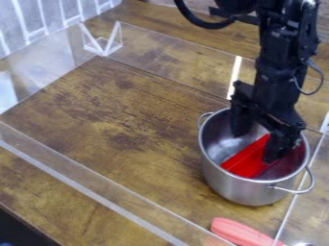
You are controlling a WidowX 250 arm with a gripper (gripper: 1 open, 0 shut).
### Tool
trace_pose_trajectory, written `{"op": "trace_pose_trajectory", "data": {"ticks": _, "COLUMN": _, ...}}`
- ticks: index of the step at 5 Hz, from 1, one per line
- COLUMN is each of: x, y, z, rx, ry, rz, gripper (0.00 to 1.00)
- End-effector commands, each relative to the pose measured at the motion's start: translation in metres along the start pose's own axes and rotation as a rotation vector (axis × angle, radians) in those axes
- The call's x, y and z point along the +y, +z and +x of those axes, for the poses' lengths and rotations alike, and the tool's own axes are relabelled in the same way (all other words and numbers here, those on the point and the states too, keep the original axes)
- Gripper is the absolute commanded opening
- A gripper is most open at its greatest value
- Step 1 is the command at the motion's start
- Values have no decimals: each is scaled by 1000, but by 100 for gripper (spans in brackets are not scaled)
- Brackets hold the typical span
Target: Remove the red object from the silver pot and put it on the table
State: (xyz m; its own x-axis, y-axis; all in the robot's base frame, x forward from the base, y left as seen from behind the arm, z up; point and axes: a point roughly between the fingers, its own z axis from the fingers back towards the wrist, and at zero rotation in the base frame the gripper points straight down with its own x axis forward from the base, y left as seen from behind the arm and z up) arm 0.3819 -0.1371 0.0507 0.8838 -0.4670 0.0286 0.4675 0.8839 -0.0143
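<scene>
1. On the far left, a clear folded stand is sitting on the table, well apart from the work. It is not getting in the way.

2. The clear acrylic walls are running along the left and near sides of the table. The wide brown surface between them is lying bare, so it seems to be offering a good place for setting the thing down.

3. At the near edge, right of the middle, a salmon-red rounded handle is lying inside the wall. It is not the thing of the task.

4. On the right, the silver pot is standing upright on the table. The red object is lying tilted inside it, one end low and the other leaning toward the right wall.

5. The gripper is pointing down into the pot with its fingers spread wide, grasping nothing. One finger is hanging on each side of the red object; I cannot tell if they are touching it.

6. The step in hand, as I judge it, is the reaching for the grasp. The next move is calling for a closing on the block, then a straight lift over the rim.

7. The pot's wall and its wire handle are standing close to the fingers and could catch them.
</scene>
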Motion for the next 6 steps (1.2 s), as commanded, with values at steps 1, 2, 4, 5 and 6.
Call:
{"op": "trace_pose_trajectory", "data": {"ticks": 1, "x": 20, "y": 14, "z": 15, "rx": -84, "ry": 10, "rz": 9, "gripper": 100}}
{"op": "trace_pose_trajectory", "data": {"ticks": 2, "x": 27, "y": 14, "z": 17, "rx": -85, "ry": 41, "rz": 8, "gripper": 0}}
{"op": "trace_pose_trajectory", "data": {"ticks": 4, "x": 32, "y": 23, "z": 18, "rx": -85, "ry": 35, "rz": 10, "gripper": 0}}
{"op": "trace_pose_trajectory", "data": {"ticks": 5, "x": 30, "y": 32, "z": 17, "rx": -89, "ry": -2, "rz": 8, "gripper": 0}}
{"op": "trace_pose_trajectory", "data": {"ticks": 6, "x": 32, "y": 28, "z": 13, "rx": -94, "ry": 13, "rz": 10, "gripper": 0}}
